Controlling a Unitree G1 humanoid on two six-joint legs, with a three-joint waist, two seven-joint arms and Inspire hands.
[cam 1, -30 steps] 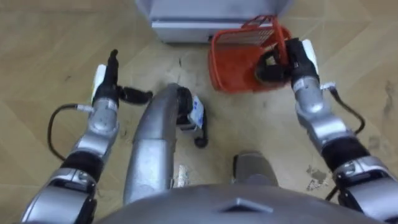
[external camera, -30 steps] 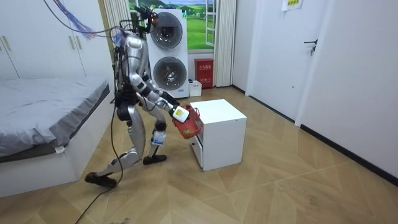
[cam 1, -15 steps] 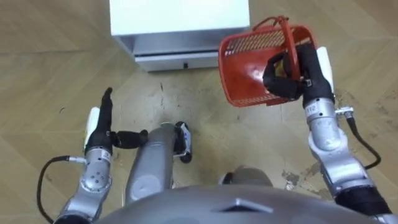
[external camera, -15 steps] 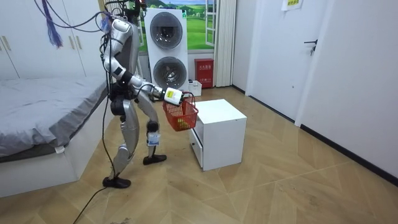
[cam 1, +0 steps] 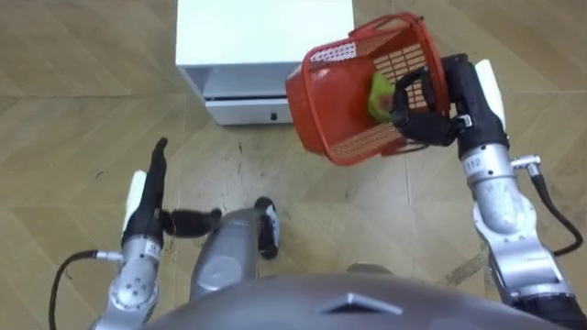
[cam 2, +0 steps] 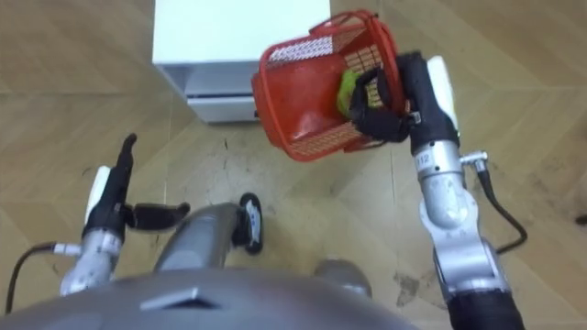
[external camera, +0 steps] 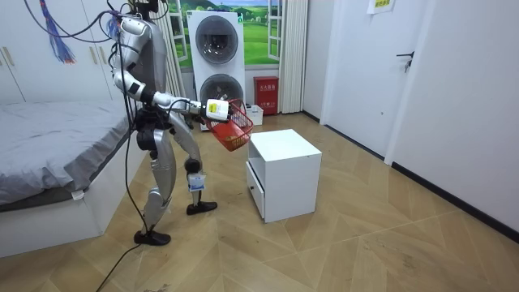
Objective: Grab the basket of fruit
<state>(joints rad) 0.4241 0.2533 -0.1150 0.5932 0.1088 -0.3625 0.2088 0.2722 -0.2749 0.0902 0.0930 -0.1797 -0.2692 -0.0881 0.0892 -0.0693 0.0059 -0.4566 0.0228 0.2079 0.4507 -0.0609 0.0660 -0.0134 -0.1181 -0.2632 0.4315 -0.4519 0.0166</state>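
Eye views give the grip. The right hand [cam 1: 429, 117] has its dark fingers curled round the rim of the red fruit basket [cam 1: 323, 103]. The basket hangs tilted, its mouth turned up toward the head camera. Most of it lies to the inner side of the hand, with the near wall against the fingers. One yellow-green fruit [cam 1: 379, 90] lies inside, against the wall closest to the fingers. The white cabinet [cam 1: 264, 37] is beyond the hand and toward its inner side. Seen from above, the basket's far rim overlaps the cabinet's front corner.

The left hand [cam 1: 147, 203] is low and well apart from the basket. Its fingers are straight and together, pointing forward, with the thumb stuck out sideways. It holds nothing.

Room view gives the height. The robot stands between the bed [external camera: 57, 138] and the cabinet, right arm stretched out toward the cabinet. The basket is in the air at the arm's end, clear of the floor. It sits a little above the cabinet's top and does not touch it. Stacked washing machines [external camera: 215, 61] stand behind the arm.
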